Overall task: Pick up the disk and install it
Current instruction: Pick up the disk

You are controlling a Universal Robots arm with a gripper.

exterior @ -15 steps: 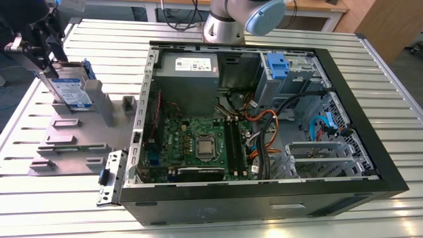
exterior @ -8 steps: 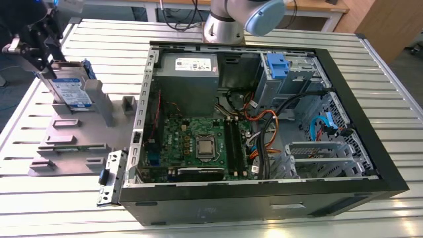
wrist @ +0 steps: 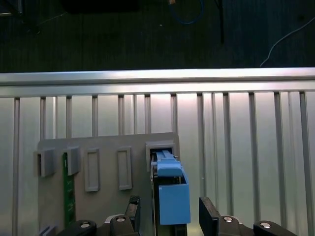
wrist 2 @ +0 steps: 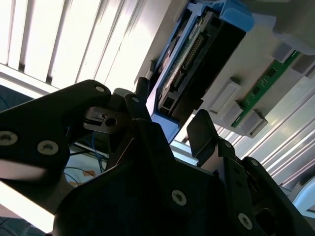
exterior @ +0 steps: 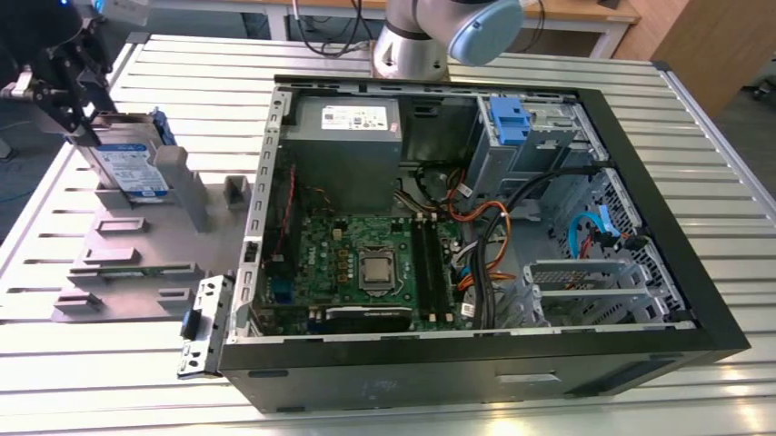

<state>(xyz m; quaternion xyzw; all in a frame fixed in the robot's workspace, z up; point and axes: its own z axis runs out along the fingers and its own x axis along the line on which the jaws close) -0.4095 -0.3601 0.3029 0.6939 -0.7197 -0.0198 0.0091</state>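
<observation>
Exterior view: my gripper (exterior: 83, 134) is over on the exterior view's left, well apart from the open PC case (exterior: 485, 363), down at the disk (exterior: 131, 168). Disk stands upright on edge in a slot of the grey fixture plate (exterior: 134, 254), which lies on the slatted tabletop (exterior: 679, 118) just beside the case. Blue carrier frames it, white-and-blue label shows. Not lifted yet, not in the case.

First wrist view: gripper (wrist: 170, 211) is released. Its fingers (wrist: 134, 209) sit one each side of the disk (wrist: 172, 196), w/ a gap visible on both sides, so no contact. Disk's far end is seated in the slot in the fixture plate (wrist: 98, 147). A green memory stick (wrist: 69, 191) stands in another slot nearby.

Second wrist view: gripper (wrist 2: 172, 118) straddles the connector end of the disk (wrist 2: 184, 64), memory stick (wrist 2: 266, 83) beyond it.

Case lies on its side, lid off: motherboard (exterior: 363, 263) in the middle, grey power supply (exterior: 345, 136) at the back, blue bracket (exterior: 510, 118) on the drive bay next to it. Arm base (exterior: 437, 36) stands behind the case.
</observation>
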